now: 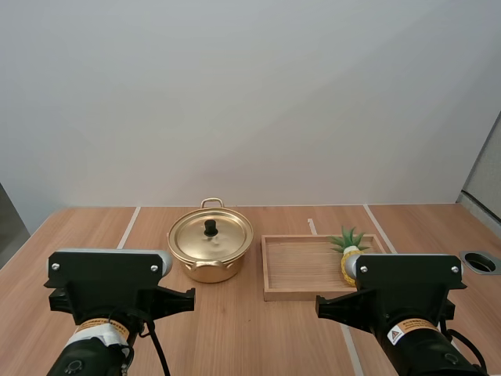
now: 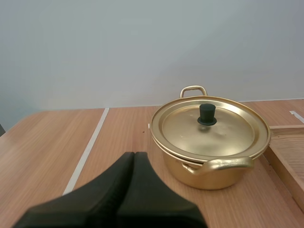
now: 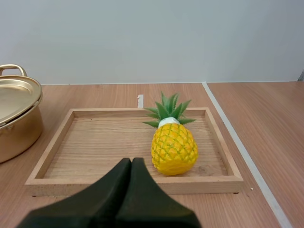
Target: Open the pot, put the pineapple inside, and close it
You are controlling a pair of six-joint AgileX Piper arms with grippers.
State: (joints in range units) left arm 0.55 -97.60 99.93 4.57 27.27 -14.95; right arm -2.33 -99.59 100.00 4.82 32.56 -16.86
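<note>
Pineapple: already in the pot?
No, the pineapple lies in the wooden tray, and the lid sits on the pot.

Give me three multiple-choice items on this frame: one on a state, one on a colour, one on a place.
1. The pot is: A open; B closed by its lid; C tipped over.
2. The lid's knob is: A gold; B red; C black.
3. The pineapple lies: A in the wooden tray; B on the lid; C against the pot.
Answers: B, the lid sits flush on the pot; C, the knob is dark against the gold lid; A, the wooden tray walls surround the pineapple.
</note>
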